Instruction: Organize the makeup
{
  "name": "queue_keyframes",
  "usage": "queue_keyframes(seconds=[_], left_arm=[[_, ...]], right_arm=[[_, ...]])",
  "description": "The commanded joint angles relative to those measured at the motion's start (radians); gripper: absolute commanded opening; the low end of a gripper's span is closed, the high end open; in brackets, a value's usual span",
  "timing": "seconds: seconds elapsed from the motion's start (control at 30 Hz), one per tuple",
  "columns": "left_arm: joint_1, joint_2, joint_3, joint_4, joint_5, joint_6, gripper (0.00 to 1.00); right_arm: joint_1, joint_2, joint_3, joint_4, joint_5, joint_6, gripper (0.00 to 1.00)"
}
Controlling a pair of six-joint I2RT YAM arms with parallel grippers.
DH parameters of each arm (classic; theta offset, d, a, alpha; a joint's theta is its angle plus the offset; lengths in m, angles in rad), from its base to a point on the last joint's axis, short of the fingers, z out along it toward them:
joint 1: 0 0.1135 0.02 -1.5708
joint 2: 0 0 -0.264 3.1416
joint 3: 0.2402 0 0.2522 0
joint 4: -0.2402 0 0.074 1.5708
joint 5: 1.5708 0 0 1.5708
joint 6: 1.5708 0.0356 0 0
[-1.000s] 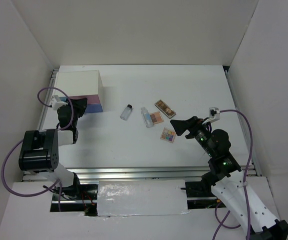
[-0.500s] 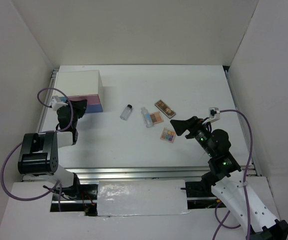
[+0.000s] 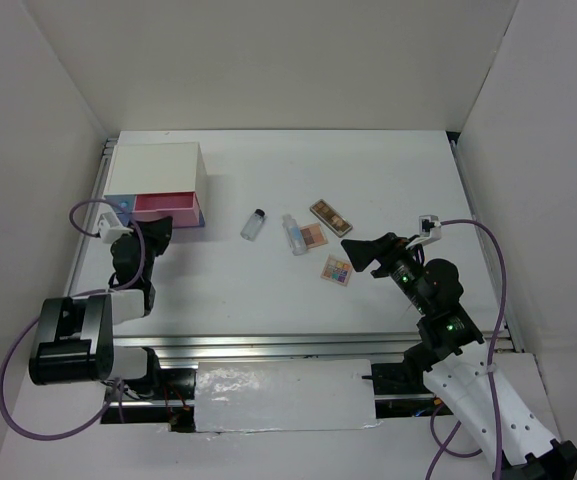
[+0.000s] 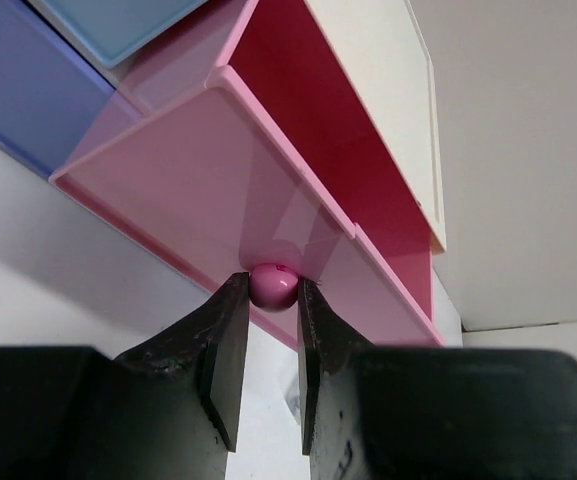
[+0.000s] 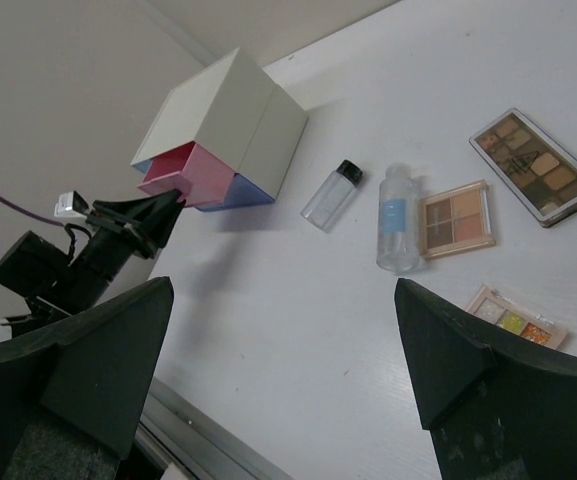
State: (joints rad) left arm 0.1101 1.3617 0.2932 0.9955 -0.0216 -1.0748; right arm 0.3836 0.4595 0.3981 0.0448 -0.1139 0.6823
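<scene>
Makeup [image 3: 313, 236] lies loose on the white table [image 3: 388, 180], in a cluster at mid-table and well apart from the white box [image 3: 158, 165] at the far left. A small clear bottle [image 3: 255, 223] with a dark cap lies on its side nearest the box. To its right a clear tube [image 3: 294, 234] lies just beside the tan palette [image 3: 315, 237]. The brown palette [image 3: 331, 216] sits beyond them and the multicoloured palette [image 3: 337, 270] nearer the arms. At the box, the left gripper [image 4: 271, 283] pinches the round pink knob [image 4: 272, 289] on the front of the pink drawer [image 3: 165, 207], one finger pressed to each side of it. That drawer stands partly out of the box, its inside bare as far as the views show, while a blue drawer [image 5: 243, 190] beside it sits farther in. The right gripper [image 3: 348, 252] hovers near the multicoloured palette, pointed toward the cluster, jaws spread wide and holding nothing. All five items lie outside the box.
</scene>
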Motion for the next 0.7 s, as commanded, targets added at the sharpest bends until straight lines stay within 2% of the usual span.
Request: queue_keyframes(seconds=[0.0,0.1,0.37,0.57,0.63,0.67], left_arm=[[0.005,-0.039,-0.043,0.054,0.003,0.024,0.18],[0.005,-0.067,-0.074,0.065,0.012,0.016,0.17],[0.005,-0.214,-0.132,-0.030,-0.005,0.030,0.17],[0.005,-0.269,-0.155,-0.078,-0.009,0.039,0.21],[0.005,-0.294,-0.178,-0.090,-0.015,0.030,0.24],[0.003,-0.302,-0.187,-0.087,-0.015,0.030,0.35]], right_arm=[[0.003,-0.010,0.007,0.046,-0.006,-0.013,1.00],[0.001,-0.008,0.007,0.047,-0.010,-0.013,1.00],[0.003,-0.010,0.007,0.047,-0.012,-0.012,1.00],[0.001,-0.010,0.007,0.049,-0.015,-0.010,1.00],[0.001,-0.009,0.007,0.049,-0.015,-0.010,1.00],[0.001,-0.010,0.008,0.049,-0.015,-0.010,1.00]])
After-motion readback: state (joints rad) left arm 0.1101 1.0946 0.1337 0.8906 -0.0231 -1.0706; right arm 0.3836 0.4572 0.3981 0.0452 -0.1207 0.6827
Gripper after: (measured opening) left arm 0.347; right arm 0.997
